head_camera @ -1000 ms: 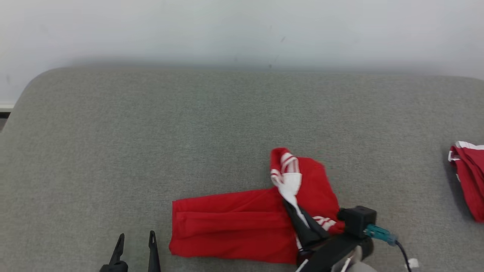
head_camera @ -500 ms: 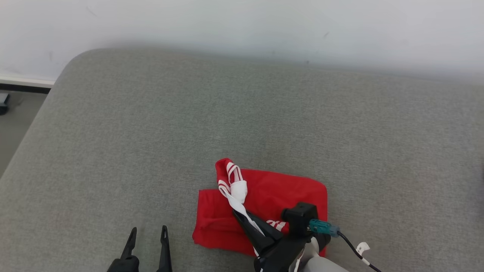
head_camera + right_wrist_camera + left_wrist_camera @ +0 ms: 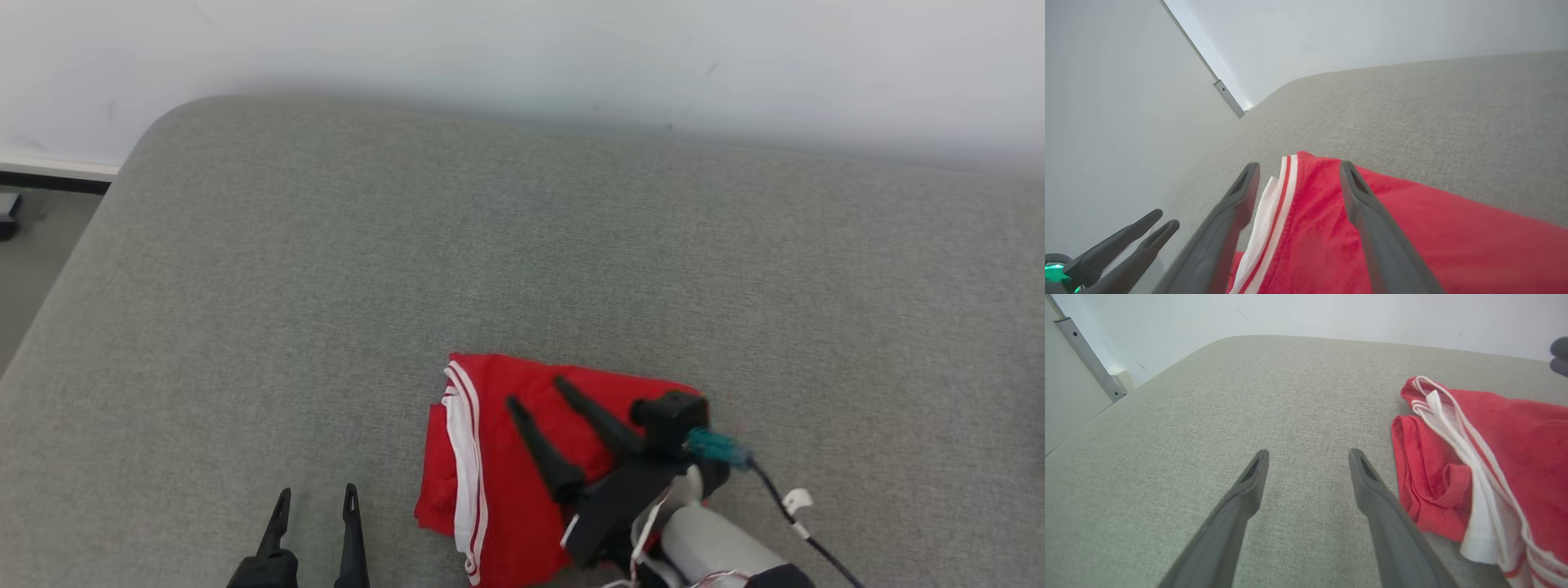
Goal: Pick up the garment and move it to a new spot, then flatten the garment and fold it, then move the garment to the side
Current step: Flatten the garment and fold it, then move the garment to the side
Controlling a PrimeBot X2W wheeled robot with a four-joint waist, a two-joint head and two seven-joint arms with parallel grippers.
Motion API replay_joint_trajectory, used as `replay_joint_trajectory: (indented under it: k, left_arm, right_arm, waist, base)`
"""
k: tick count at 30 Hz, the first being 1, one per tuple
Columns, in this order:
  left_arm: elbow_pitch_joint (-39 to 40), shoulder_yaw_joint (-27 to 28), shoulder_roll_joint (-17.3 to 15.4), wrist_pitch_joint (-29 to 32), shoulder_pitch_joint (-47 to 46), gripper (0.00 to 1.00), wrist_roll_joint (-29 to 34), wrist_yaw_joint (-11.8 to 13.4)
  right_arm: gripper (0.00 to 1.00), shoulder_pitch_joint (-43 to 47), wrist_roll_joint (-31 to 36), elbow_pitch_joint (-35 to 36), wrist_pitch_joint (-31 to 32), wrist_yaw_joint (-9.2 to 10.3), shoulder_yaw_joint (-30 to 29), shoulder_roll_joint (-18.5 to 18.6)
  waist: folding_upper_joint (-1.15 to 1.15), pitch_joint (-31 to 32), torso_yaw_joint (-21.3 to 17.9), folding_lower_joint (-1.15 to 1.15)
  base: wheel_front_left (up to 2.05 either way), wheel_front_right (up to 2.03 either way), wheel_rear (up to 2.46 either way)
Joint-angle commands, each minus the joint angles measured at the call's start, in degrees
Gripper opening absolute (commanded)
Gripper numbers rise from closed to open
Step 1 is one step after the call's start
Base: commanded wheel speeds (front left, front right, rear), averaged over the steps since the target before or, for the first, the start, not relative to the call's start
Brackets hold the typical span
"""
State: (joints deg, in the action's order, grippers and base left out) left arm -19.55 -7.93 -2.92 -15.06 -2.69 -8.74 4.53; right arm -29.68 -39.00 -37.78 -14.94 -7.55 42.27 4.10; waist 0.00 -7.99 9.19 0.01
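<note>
Head view: a grey cloth-covered tabletop [image 3: 522,245] with a rounded far-left corner runs up to a pale wall [image 3: 522,49], and a strip of floor [image 3: 24,269] shows past its left edge. The red garment [image 3: 502,490] lies folded on the near middle of the tabletop. Its white-striped edge faces the robot's left and runs from far to near, while its far edge slants slightly rightward. The right arm covers its near right part, so I cannot tell its long axis. The right gripper [image 3: 535,391], with a teal plug [image 3: 714,447] and dark cable [image 3: 784,498] at the wrist, hovers over the garment with its jaws spread wide, holding nothing. The left gripper [image 3: 317,490] rests just left of the garment above bare cloth, jaws likewise wide and empty.
</note>
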Motion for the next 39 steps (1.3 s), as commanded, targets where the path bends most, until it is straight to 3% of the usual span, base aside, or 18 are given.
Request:
replay_joint_trajectory:
  k: [1,6,7,12,18,27,39]
  left_arm:
    - [0.1,0.1,0.0,-0.1,-0.5,1.00,0.2,0.0]
    - [0.2,0.7,0.0,-0.1,-0.5,1.00,1.1,0.2]
    - [0.3,1.1,0.0,-0.1,-0.3,1.00,1.4,0.3]
    - [0.9,2.9,0.0,-0.1,0.8,1.00,2.1,0.2]
    - [1.2,4.8,0.0,-0.1,2.1,1.00,3.6,-0.3]
    - [1.5,6.8,0.0,-0.1,4.2,1.00,3.7,-1.0]
    - [2.8,8.3,0.0,-0.1,6.7,1.00,3.8,-1.4]
  right_arm:
    - [1.00,0.2,0.6,0.2,-0.3,0.16,-0.7,0.2]
    - [1.00,4.1,7.0,2.4,-0.2,0.16,-10.7,1.4]
    - [1.00,6.0,9.5,3.4,-0.2,0.16,-15.0,1.4]
    - [1.00,10.8,19.4,8.0,-0.3,0.16,-25.0,2.1]
    - [1.00,18.0,28.0,13.4,-0.3,0.16,-35.0,0.2]
    - [1.00,23.3,30.7,14.1,-0.3,0.16,-40.5,-1.1]
    - [1.00,26.5,29.4,13.9,-0.3,0.16,-40.6,-1.3]
  waist:
    - [0.00,0.2,-0.6,-0.01]
    - [0.00,0.9,-2.6,-0.01]
    - [0.00,1.3,-3.6,-0.01]
    - [0.00,2.6,-6.3,-0.01]
    - [0.00,4.3,-9.4,-0.01]
    - [0.00,6.7,-12.5,-0.01]
    - [0.00,8.8,-14.9,-0.01]
  base:
    - [0.00,0.00,0.00]
    - [0.00,0.00,0.00]
    - [0.00,0.00,0.00]
    - [0.00,0.00,0.00]
    - [0.00,0.00,0.00]
    - [0.00,0.00,0.00]
    - [0.00,0.00,0.00]
